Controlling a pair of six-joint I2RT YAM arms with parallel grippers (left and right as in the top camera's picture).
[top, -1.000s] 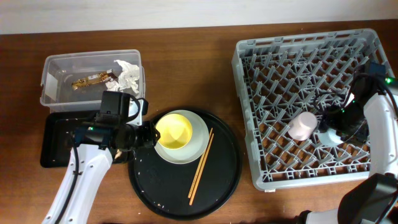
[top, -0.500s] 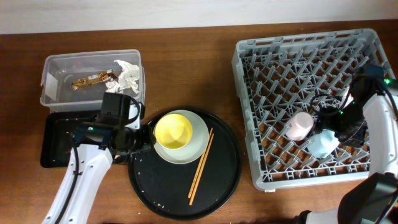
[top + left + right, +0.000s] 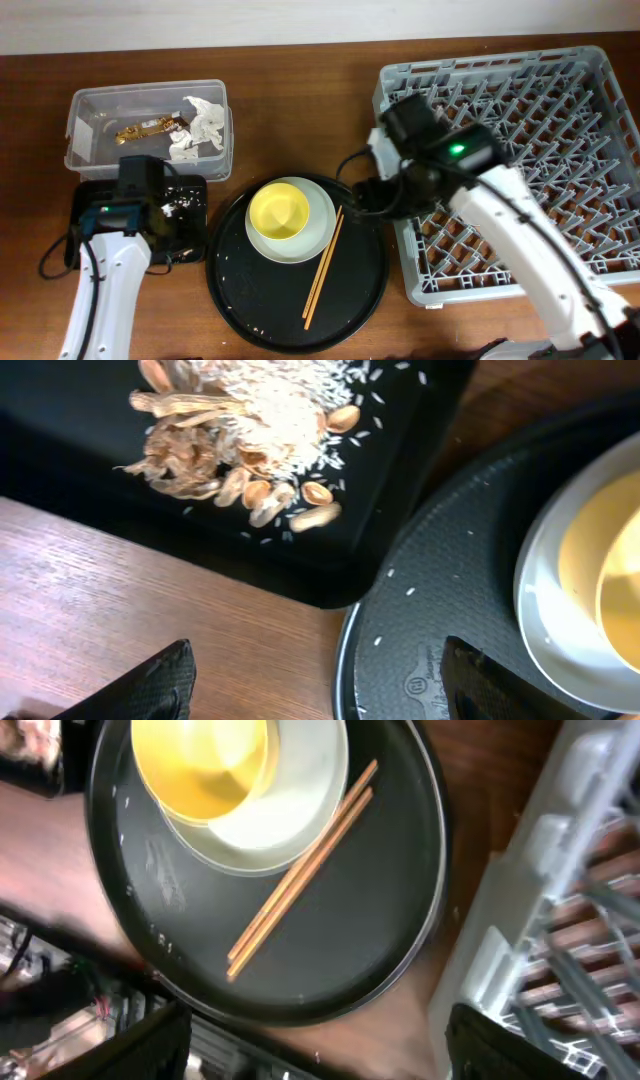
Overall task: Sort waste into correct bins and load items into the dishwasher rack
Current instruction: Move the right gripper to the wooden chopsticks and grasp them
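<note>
A yellow bowl [image 3: 278, 210] sits in a pale grey-green plate [image 3: 320, 215] on a round black tray [image 3: 260, 300], with the chopsticks [image 3: 322, 265] beside them. My right gripper [image 3: 365, 195] is open and empty, raised between that tray and the dishwasher rack [image 3: 480, 285]. The right wrist view shows the bowl [image 3: 205, 760], plate [image 3: 300, 790], chopsticks [image 3: 300, 870] and gripper [image 3: 320, 1050]. My left gripper [image 3: 185, 245] is open and empty by the shallow black tray [image 3: 85, 240], which holds food scraps [image 3: 230, 430]. The clear tub [image 3: 85, 130] holds the gold wrapper [image 3: 145, 128] and tissue [image 3: 205, 120]. The cups are hidden.
The left gripper [image 3: 315, 690] hangs over bare wood at the black tray's corner [image 3: 400, 480], next to the round tray's rim [image 3: 440, 630]. The rack's wall [image 3: 590, 870] stands close on the right of my right gripper. My right arm lies across the rack's left part.
My right arm has swung left from the cups in the rack to the round tray's right edge. My left gripper has drawn back left from the bowl to the black tray.
</note>
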